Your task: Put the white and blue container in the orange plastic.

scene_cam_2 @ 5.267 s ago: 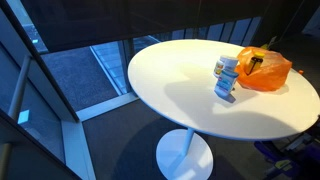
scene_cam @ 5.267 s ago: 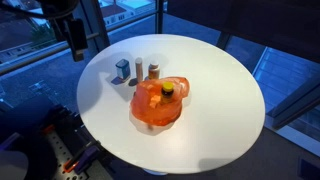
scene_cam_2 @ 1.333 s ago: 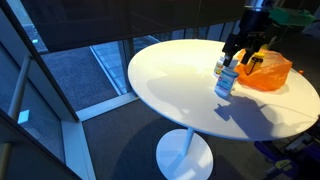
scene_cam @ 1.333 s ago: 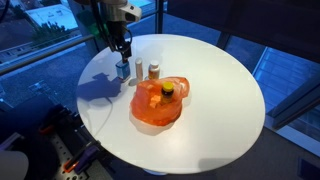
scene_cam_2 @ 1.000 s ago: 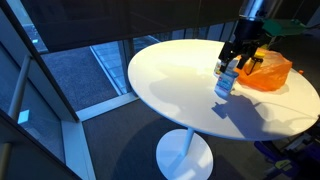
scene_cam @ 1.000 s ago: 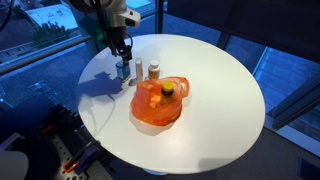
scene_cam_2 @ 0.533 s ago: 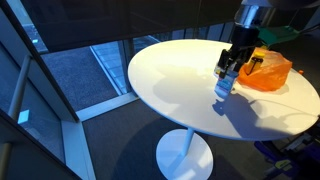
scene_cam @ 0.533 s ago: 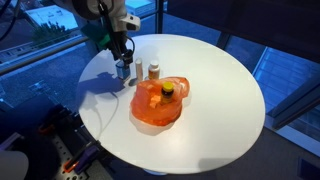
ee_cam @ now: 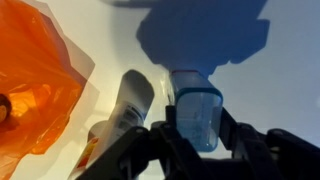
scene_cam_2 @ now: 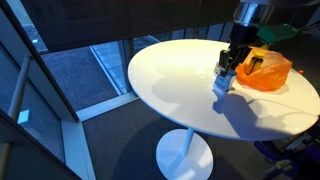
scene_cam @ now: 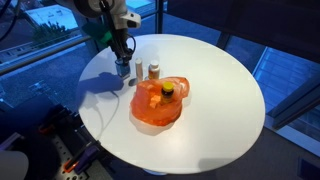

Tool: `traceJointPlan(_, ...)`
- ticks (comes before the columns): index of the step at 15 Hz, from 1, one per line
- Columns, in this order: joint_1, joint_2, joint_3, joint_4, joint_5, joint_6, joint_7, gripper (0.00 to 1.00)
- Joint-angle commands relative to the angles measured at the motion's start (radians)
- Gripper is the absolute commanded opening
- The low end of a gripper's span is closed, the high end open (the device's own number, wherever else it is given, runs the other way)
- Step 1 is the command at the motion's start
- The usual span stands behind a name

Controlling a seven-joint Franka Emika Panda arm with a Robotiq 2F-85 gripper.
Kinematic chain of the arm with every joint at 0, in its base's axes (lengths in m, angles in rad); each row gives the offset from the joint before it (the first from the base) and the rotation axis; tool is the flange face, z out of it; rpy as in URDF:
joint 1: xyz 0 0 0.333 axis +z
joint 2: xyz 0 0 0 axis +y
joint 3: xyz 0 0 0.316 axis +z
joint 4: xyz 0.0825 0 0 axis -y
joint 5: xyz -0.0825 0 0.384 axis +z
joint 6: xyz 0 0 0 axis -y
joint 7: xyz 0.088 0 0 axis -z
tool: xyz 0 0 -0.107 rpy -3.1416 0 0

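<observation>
The white and blue container (ee_cam: 196, 115) stands on the round white table (scene_cam: 230, 130), and my gripper (ee_cam: 196, 128) is shut on it with a finger on each side. In both exterior views the gripper (scene_cam: 122, 62) (scene_cam_2: 229, 66) comes down from above onto the container (scene_cam: 122, 72) (scene_cam_2: 221, 86). The orange plastic (scene_cam: 160, 104) (scene_cam_2: 266, 70) is a crumpled bag lying close beside it, mouth open; its edge shows at the left of the wrist view as the orange plastic (ee_cam: 35, 80).
Two small bottles (scene_cam: 140, 68) (scene_cam: 153, 71) stand right next to the held container; one white bottle (ee_cam: 128, 100) nearly touches my finger. A dark bottle with a yellow cap (scene_cam: 167, 90) lies inside the bag. Glass walls surround the table.
The jaws, open above the container a second ago, have closed onto it. The arm has sunk; the container has not moved.
</observation>
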Motion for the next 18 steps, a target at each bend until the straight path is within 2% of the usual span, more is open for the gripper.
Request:
traceJointPlan(1, -0.017, -0.09, 0.019, 0.008, 0.058, -0.069, -0.033, 0.18)
traceJointPlan(4, -0.024, -0.162, 0.022, 0.016, 0.114, -0.121, -0.059, 0.18)
traceJointPlan(9, -0.033, -0.253, -0.01, 0.039, 0.113, -0.174, -0.032, 0.18)
traceJointPlan(18, -0.118, -0.264, -0.097, 0.052, 0.059, -0.168, 0.026, 0.18)
